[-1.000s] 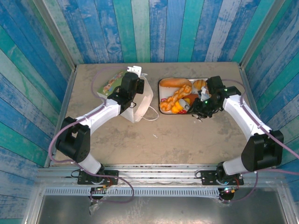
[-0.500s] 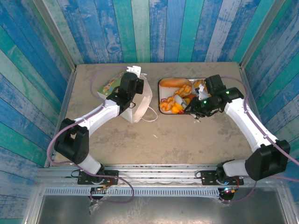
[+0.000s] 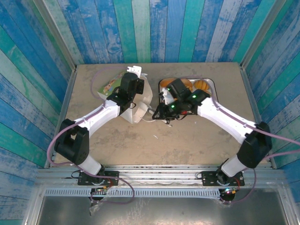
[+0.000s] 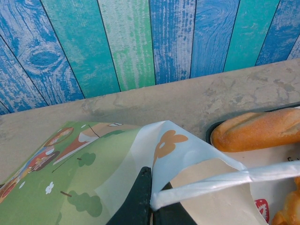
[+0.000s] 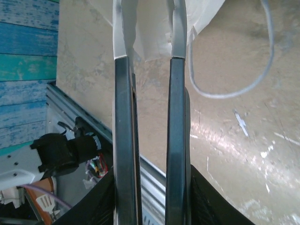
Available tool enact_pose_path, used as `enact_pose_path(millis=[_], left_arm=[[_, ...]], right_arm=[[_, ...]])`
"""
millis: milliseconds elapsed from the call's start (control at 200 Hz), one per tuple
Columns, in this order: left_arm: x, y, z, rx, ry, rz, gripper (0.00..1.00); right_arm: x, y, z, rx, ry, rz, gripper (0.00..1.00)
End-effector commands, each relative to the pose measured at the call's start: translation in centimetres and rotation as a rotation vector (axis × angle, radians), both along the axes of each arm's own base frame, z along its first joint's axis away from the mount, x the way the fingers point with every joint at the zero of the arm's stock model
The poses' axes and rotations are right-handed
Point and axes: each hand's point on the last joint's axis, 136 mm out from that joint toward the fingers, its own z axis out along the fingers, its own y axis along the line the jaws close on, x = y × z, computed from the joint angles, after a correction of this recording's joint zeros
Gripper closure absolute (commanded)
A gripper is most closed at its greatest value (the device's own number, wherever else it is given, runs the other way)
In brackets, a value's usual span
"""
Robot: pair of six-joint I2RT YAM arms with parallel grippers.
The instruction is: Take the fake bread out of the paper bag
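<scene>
Step in hand: the left gripper point(image 3: 133, 89) holds up the paper bag point(image 3: 143, 100) while the right gripper point(image 3: 165, 108) brings the tongs point(image 5: 125, 117) to the bag's side. I judge this to be the reach for a piece inside.
Left gripper: pinched shut on the bag's top edge, right where the white handle strap point(image 4: 225, 180) crosses it, as the left wrist view shows point(image 4: 151, 199).
Right gripper: clamped on the tongs' 2 arms point(image 5: 152, 197). The arms run parallel with a narrow gap and nothing lies between them.
Fake bread: several pieces lie in the tray point(image 3: 213, 84) behind the right arm, with orange crust showing there point(image 3: 184, 83). The left wrist view shows 1 long roll point(image 4: 258, 129).
Bag contents: cannot tell, as the mouth shows only tan inner paper.
Next move: the tong tips need to turn into the bag's mouth, spread around a piece, then close gently.
Risk: a glossy, hard-looking pastry may slip between flat metal tips, and thin paper may snag or fold.
Bag material: thin matte white paper, creased, with an orange flower mark. Its loop handle point(image 5: 234, 84) lies slack on the desk point(image 3: 187, 140).
Tongs: flat strips, dark along the grip and pale metal at the ends.
Bread surface: golden and finely speckled.
Desk: mottled beige and scuffed.
Print: a green printed side belongs to the bag.
</scene>
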Motion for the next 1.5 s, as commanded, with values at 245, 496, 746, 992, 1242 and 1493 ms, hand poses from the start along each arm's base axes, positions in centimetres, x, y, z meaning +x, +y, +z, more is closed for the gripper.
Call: enact_pose_path(millis=[245,496,746,992,1242,1493], left_arm=[[-0.2,-0.2,3.5,-0.055,-0.067,-0.009,1.0],[-0.2,-0.6,3.5,-0.061,-0.056,-0.029,1.0],[-0.3,-0.6,3.3,-0.058,-0.05,-0.03,1.0],[-0.1,-0.9,2.7,-0.065,-0.04,-0.039,1.0],[-0.2,-1.3,2.9,-0.075,-0.041,-0.063,1.0],[-0.3,-1.7,2.9,-0.083,-0.038,-0.083,1.0]], right_arm=[[6.6,5.2,-1.2,0.081,-0.088,-0.101,0.61],[9.7,7.3,-2.9,0.09,-0.081,-0.13,0.54],[11.3,7.9,-4.6,0.082,-0.052,-0.158,0.53],[11.5,7.4,-5.8,0.051,-0.031,-0.178,0.53],[12.5,8.2,-6.5,0.061,-0.019,-0.173,0.53],[13.2,8.6,-6.7,0.062,-0.03,-0.178,0.51]])
